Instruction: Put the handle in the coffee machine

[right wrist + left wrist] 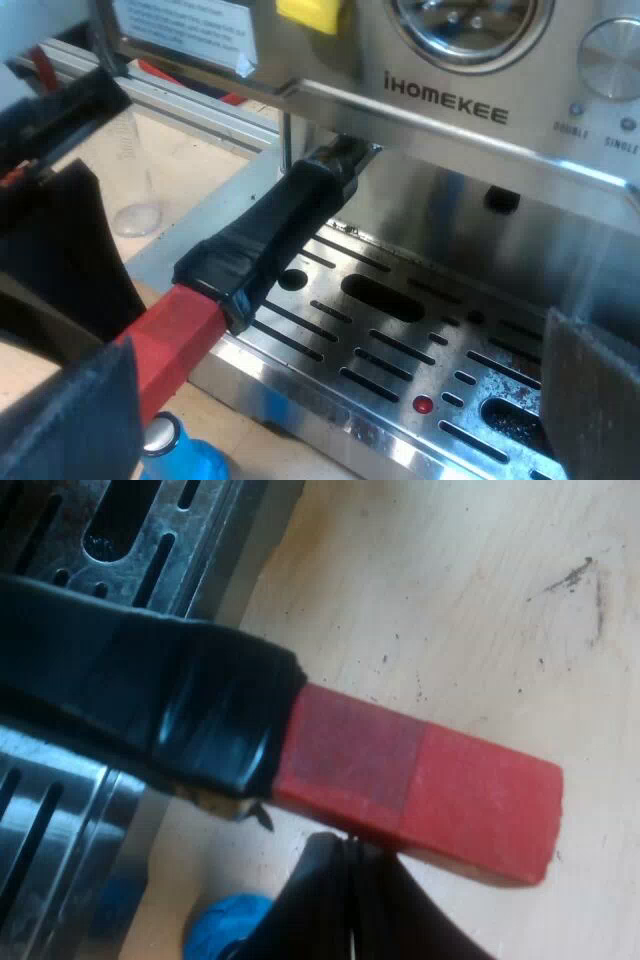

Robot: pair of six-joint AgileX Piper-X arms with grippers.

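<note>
Black-taped handle (290,225), blocky red end (420,780), at steel machine (450,110) — right hand (340,345) apart; left hand (350,880) unclear.

I see the handle (268,238) reaching up under the machine (450,110) front, over its drip tray (400,340), my right gripper (330,400) spread wide.

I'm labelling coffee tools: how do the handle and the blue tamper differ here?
Colour: the handle is black-wrapped with a red end; the tamper is blue. Place: the handle reaches into the machine's front, over the drip tray; the tamper sits on the table beside that tray. Both are near the machine.
</note>
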